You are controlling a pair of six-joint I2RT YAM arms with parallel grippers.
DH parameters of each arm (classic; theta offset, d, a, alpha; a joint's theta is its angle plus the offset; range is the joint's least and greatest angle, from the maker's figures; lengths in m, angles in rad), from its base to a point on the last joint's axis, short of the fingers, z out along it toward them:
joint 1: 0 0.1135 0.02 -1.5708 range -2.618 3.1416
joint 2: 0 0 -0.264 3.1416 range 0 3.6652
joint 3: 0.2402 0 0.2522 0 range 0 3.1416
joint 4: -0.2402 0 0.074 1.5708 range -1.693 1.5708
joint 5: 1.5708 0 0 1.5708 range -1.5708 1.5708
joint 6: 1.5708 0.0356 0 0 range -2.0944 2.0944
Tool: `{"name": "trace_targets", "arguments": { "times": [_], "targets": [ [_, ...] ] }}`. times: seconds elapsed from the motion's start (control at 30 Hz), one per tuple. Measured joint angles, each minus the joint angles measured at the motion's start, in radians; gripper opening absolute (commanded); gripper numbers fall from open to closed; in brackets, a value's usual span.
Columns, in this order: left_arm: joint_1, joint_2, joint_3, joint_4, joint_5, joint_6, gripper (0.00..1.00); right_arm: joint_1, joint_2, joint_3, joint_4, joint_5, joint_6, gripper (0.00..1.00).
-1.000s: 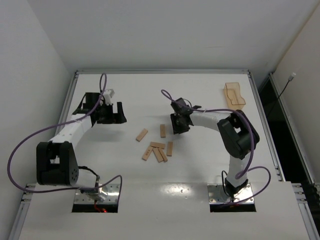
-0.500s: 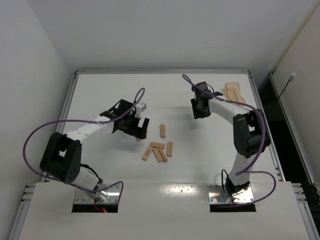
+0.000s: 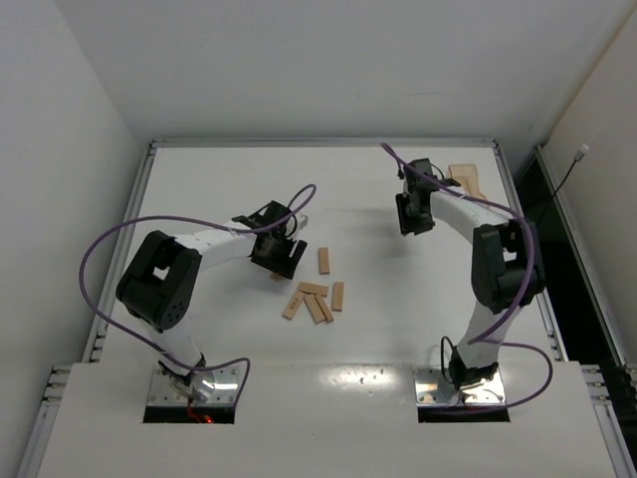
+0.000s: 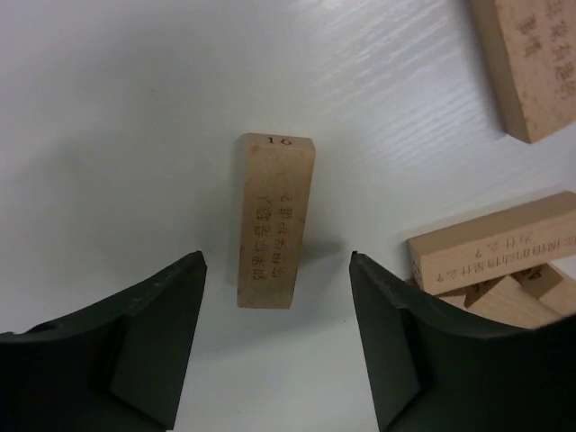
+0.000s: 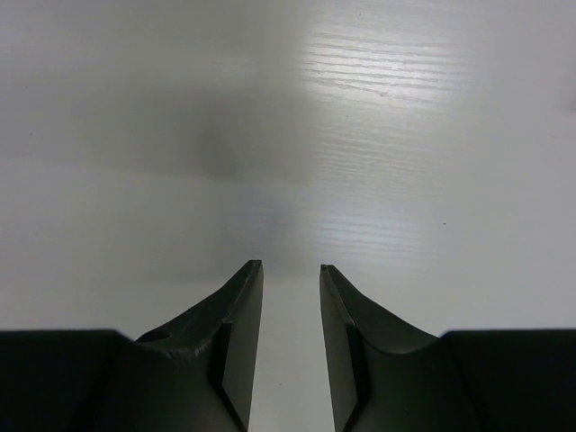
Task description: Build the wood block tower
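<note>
Several light tan wood blocks lie flat on the white table. One block [image 4: 275, 220] lies lengthwise between the fingers of my left gripper [image 4: 274, 261], which is open, with a gap on each side. From above, the left gripper [image 3: 279, 257] covers most of that block. Another block [image 3: 323, 261] lies alone, and a loose pile [image 3: 314, 299] sits just right of the gripper. My right gripper [image 3: 413, 214] hovers at the back right, away from the blocks. Its fingers [image 5: 291, 265] stand a little apart with only bare table between them. No tower shows in any view.
A translucent orange-tan tray [image 3: 466, 179] sits at the back right corner, just behind the right arm. In the left wrist view, the pile's nearest block [image 4: 495, 252] lies close to the right finger. A raised rim [image 3: 318, 142] edges the table.
The left arm swung right from the table's left side onto the lone block, and its jaws narrowed. The right arm pulled away from the blocks toward the back right, near the tray.
</note>
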Motion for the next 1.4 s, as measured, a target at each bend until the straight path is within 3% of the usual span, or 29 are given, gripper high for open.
{"name": "trace_targets", "arguments": {
  "times": [0.07,0.17,0.33,0.63,0.87,1.2,1.4],
  "targets": [
    [0.000,0.018,0.006,-0.002,-0.013,-0.005,0.54,-0.008,-0.002,-0.005,0.000,-0.010,0.000,0.29],
    [0.000,0.046,0.019,0.000,-0.021,-0.012,0.31,-0.011,-0.003,-0.014,0.000,-0.020,0.000,0.29],
    [-0.003,0.066,0.044,-0.002,-0.027,-0.024,0.00,-0.011,-0.013,-0.028,0.004,-0.035,0.000,0.29],
    [-0.046,0.095,0.085,-0.012,-0.188,-0.218,0.00,-0.011,-0.063,-0.080,0.014,-0.036,0.004,0.29],
    [-0.047,0.059,0.090,-0.049,-0.193,-0.329,0.00,-0.011,-0.086,-0.097,0.021,-0.042,0.005,0.29],
    [-0.062,0.080,0.405,-0.232,-0.190,-0.452,0.00,-0.010,-0.088,-0.097,0.024,-0.061,0.005,0.29],
    [-0.159,0.120,0.478,-0.276,-0.207,-0.515,0.00,-0.010,-0.088,-0.097,0.027,-0.069,0.005,0.29]
  ]
}}
